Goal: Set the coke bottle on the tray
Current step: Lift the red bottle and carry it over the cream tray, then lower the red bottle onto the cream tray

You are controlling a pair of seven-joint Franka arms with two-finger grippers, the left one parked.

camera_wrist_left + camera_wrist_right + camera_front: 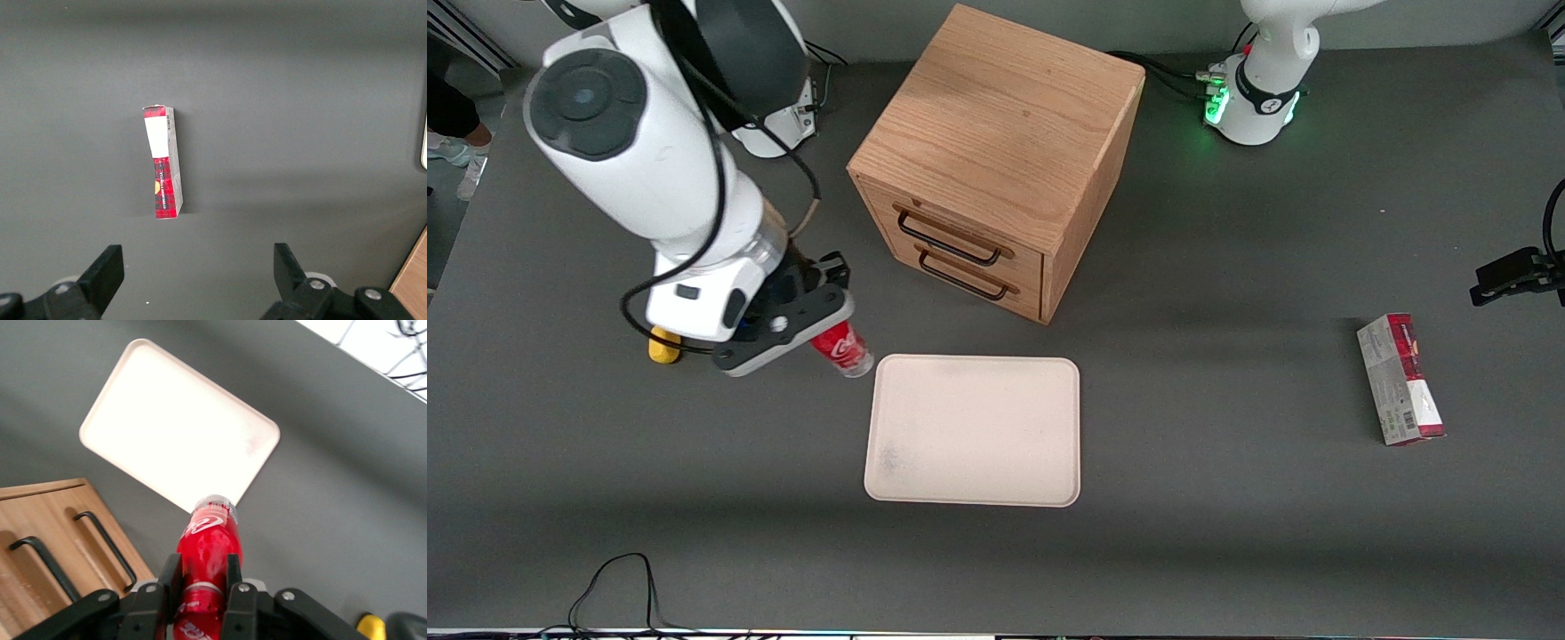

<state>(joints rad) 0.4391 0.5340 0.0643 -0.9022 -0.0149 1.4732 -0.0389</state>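
Observation:
My right gripper [818,331] is shut on the red coke bottle [842,348] and holds it tilted above the table, clear base pointing toward the tray. The bottle hangs beside the tray's corner that is farther from the front camera, at the working arm's end. The cream tray [974,430] lies flat on the dark table in front of the drawer cabinet. In the right wrist view the two fingers [169,577] clamp the bottle [209,550] near its neck, and the tray [167,420] lies past the bottle's base.
A wooden two-drawer cabinet [996,151] stands farther from the front camera than the tray. A yellow object [663,348] lies under the working arm. A red-and-grey carton box [1400,380] lies toward the parked arm's end, also in the left wrist view [164,162].

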